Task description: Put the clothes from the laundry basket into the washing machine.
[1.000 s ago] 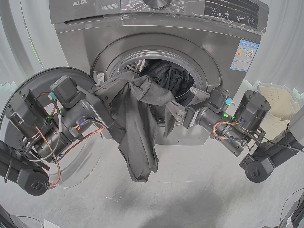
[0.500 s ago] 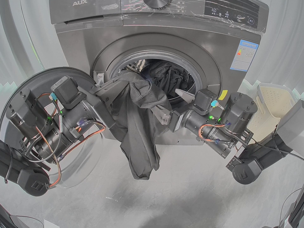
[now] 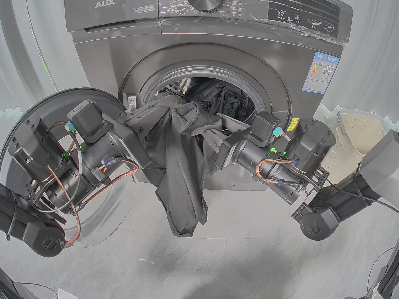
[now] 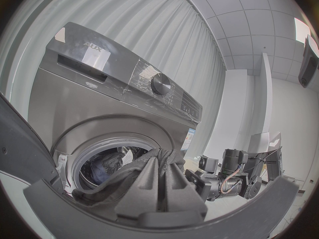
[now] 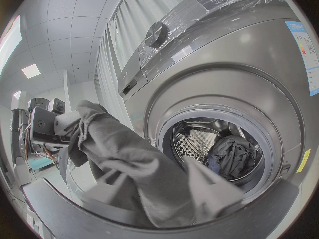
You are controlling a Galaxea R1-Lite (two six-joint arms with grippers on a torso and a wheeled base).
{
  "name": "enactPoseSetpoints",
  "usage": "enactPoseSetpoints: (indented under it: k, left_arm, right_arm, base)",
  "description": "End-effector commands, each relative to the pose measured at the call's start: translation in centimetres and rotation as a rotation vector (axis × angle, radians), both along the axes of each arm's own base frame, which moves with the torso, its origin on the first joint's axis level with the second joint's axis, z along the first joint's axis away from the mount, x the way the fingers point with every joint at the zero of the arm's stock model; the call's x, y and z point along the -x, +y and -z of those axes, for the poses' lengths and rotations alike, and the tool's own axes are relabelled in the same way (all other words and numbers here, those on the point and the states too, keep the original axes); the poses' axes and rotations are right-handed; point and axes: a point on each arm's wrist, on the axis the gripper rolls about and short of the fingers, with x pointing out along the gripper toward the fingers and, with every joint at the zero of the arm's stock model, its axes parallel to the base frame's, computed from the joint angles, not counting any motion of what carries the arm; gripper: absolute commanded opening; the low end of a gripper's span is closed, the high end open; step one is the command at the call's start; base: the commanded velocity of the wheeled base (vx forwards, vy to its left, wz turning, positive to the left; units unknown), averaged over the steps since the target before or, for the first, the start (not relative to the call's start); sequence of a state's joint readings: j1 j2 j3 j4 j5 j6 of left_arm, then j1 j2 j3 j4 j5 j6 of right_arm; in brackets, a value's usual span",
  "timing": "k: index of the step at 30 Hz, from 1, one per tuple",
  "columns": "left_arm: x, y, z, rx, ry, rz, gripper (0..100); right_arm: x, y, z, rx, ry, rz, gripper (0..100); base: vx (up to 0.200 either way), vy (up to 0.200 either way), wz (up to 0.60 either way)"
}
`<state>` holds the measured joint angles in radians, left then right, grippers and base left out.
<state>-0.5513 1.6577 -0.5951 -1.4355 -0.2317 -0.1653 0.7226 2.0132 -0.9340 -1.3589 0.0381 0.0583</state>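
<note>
A grey garment (image 3: pixel 179 167) hangs in front of the washing machine (image 3: pixel 232 59), its top edge draped at the drum opening's left lip. My left gripper (image 3: pixel 162 106) is shut on that top edge; the left wrist view has the pads (image 4: pixel 149 183) pressed together with cloth (image 4: pixel 166 155) bunched at their tips. My right gripper (image 3: pixel 218 131) is open at the garment's right side, one finger above the fold and one below. From the right wrist, the cloth (image 5: pixel 133 170) lies between its spread fingers. Dark clothes (image 3: pixel 220 98) lie inside the drum.
The round door (image 3: pixel 50 113) stands swung open at the left, behind my left arm. A cream laundry basket (image 3: pixel 365 146) sits on the floor at the right of the machine. Bare pale floor (image 3: pixel 208 262) lies below the hanging garment.
My right arm has moved left from the drum's right rim to the hanging garment, its open fingers now straddling the cloth. The left arm and its hold are unchanged.
</note>
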Motion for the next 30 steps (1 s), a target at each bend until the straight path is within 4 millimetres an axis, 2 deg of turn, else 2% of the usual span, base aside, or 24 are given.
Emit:
enactPoseSetpoints:
  k: [1, 5, 10, 13, 14, 21, 22, 30]
  left_arm:
    - [-0.2, -0.1, 0.3, -0.005, 0.008, -0.002, 0]
    - [-0.3, -0.1, 0.5, -0.008, 0.016, -0.002, 0]
    - [-0.2, -0.3, 0.7, -0.016, 0.023, 0.010, 0]
    - [-0.1, -0.3, 0.9, -0.023, 0.028, 0.025, 0]
    - [-0.1, -0.3, 0.9, -0.023, 0.028, 0.025, 100]
    - [-0.3, -0.5, 1.2, -0.008, 0.058, 0.027, 100]
    - [-0.5, -0.6, 1.7, -0.015, 0.071, 0.024, 100]
    - [-0.2, -1.0, 3.3, -0.042, 0.114, 0.039, 100]
  right_arm:
    - [0.3, -0.2, -0.8, -0.014, -0.018, -0.006, 0]
    - [1.5, -0.9, -1.4, -0.017, -0.021, -0.019, 0]
    - [3.3, -1.6, -1.0, 0.005, -0.001, -0.055, 0]
    - [3.8, -1.9, -0.6, 0.011, 0.005, -0.058, 0]
    - [3.8, -1.9, -0.6, 0.011, 0.005, -0.058, 0]
    - [5.1, -2.8, -2.0, -0.017, -0.019, -0.066, 0]
    - [6.0, -3.9, -3.2, -0.040, -0.043, -0.057, 0]
    - [8.0, -7.3, -6.0, -0.118, -0.106, -0.025, 0]
  base:
    - [0.000, 0.000, 0.00]
    - [0.000, 0.000, 0.00]
    - [0.000, 0.000, 0.00]
    - [0.000, 0.000, 0.00]
    - [0.000, 0.000, 0.00]
    - [0.000, 0.000, 0.00]
    - [0.000, 0.000, 0.00]
    - [0.000, 0.000, 0.00]
